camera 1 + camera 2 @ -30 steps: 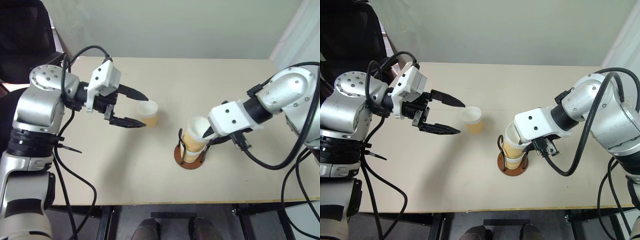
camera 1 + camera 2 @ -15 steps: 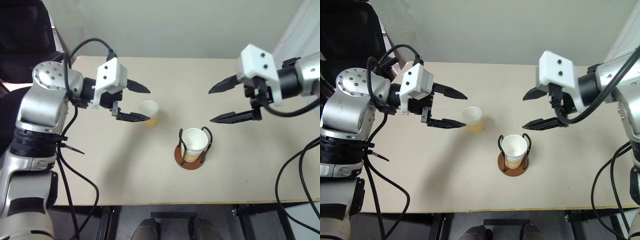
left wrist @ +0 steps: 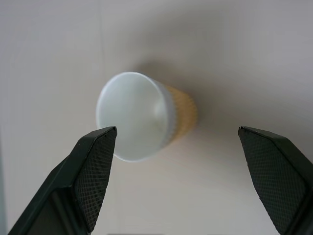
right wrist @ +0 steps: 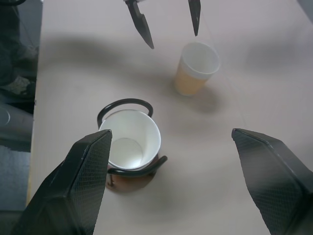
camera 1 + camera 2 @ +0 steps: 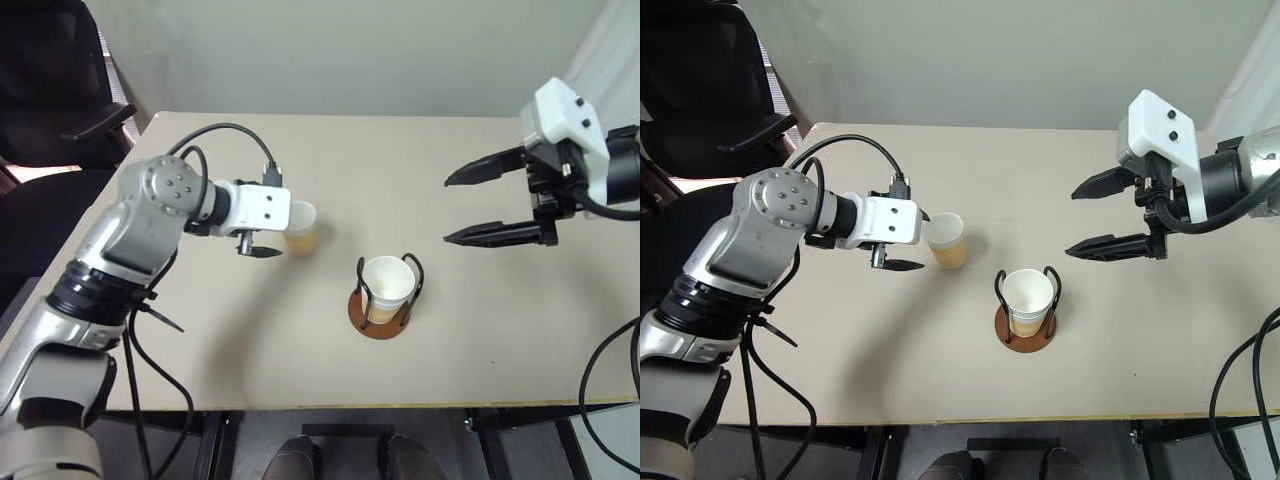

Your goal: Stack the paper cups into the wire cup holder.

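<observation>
Reaching in from the left, the left gripper (image 5: 908, 240) stands just beside the single paper cup (image 5: 946, 240), which is to the left of the wire cup holder (image 5: 1027, 312) and a little farther back on the table (image 5: 890, 350). Its two black fingers (image 3: 93, 171) are spread wide, wider than the cup, and they grip nothing. In the left wrist view their inner faces show a fine diamond pattern, like rubber pads. The cup is upright, tapered, with a tan-orange ribbed outside, a smooth white inside and a thin rolled rim. Neither finger touches its wall.

The table is a flat, pale beige board with a matte surface.

The wire cup holder has a round reddish-brown disc as base and thin black wire loops that rise and curve at the top. Inside the loops sit the stacked paper cups (image 5: 1028, 298), nested one in another; the top one shows its white inside, and tan bands are visible below it.

To the right of the holder, and higher, the right gripper (image 5: 1098, 216) hangs in the air above the table. Its pointed black fingers are wide apart, and it is empty.
</observation>
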`<control>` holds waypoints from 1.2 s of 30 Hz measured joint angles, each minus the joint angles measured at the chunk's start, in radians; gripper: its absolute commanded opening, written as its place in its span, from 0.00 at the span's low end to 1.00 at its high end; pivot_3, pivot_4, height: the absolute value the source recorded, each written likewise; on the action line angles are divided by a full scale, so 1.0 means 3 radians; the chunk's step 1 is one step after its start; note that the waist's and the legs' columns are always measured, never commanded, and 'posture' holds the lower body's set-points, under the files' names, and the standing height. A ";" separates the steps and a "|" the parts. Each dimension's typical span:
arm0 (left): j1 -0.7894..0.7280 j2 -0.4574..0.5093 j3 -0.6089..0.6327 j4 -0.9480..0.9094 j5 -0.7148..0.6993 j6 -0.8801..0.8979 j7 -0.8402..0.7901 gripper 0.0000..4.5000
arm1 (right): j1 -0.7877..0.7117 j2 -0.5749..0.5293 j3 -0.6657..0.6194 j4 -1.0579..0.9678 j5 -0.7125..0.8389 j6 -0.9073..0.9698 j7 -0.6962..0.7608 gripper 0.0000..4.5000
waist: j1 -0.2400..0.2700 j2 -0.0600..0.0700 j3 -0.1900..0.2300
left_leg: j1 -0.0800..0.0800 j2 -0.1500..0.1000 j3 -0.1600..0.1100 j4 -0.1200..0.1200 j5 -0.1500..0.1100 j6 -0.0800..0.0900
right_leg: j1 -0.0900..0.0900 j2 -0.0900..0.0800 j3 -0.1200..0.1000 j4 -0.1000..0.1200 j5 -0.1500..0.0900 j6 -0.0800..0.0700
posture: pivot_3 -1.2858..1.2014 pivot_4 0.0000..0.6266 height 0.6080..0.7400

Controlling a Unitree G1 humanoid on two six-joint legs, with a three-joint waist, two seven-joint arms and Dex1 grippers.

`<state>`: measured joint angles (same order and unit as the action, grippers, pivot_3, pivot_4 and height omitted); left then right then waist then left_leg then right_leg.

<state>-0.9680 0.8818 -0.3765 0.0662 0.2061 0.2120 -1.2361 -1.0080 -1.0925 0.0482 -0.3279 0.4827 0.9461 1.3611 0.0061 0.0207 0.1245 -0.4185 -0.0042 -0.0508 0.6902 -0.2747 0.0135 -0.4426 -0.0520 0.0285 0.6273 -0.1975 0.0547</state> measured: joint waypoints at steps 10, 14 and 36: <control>-0.0116 -0.0260 -0.0061 0.0303 0.0313 -0.0103 0.0100 0.95 | 0.0068 -0.0100 -0.0038 0.0005 0.0231 -0.0004 -0.0029 0.90 | 0.0001 0.0000 0.0000 | 0.0000 0.0000 0.0000 -0.0007 0.0001 -0.0001 | -0.0003 0.0000 0.0000 0.0000 0.0000 0.0001 | 0.52 0.24 1.00; -0.0116 -0.0349 -0.0118 0.0406 0.0374 -0.0132 0.0098 0.95 | 0.0073 -0.0133 -0.0040 0.0009 0.0275 -0.0004 -0.0058 0.90 | 0.0002 0.0000 0.0000 | 0.0000 0.0000 0.0000 -0.0006 0.0001 -0.0001 | -0.0003 -0.0001 0.0000 0.0000 0.0001 0.0001 | 0.52 0.24 1.00; -0.0380 -0.0830 -0.0269 0.1609 0.0570 -0.0951 0.0164 0.40 | 0.0194 -0.0208 -0.0127 -0.0094 0.0517 0.0080 -0.0309 0.91 | 0.0023 0.0000 0.0000 | -0.0003 -0.0001 0.0002 -0.0003 0.0001 -0.0001 | -0.0005 -0.0001 0.0000 0.0001 0.0003 0.0005 | 0.52 0.24 1.00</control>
<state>-1.0820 0.6328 -0.4573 0.5489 0.3771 -0.0734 -1.1868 -0.9498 -1.1550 0.0099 -0.3560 0.6378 0.9702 1.2684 0.0131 0.0206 0.1245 -0.4195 -0.0044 -0.0501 0.6892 -0.2745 0.0131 -0.4442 -0.0522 0.0285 0.6277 -0.1968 0.0561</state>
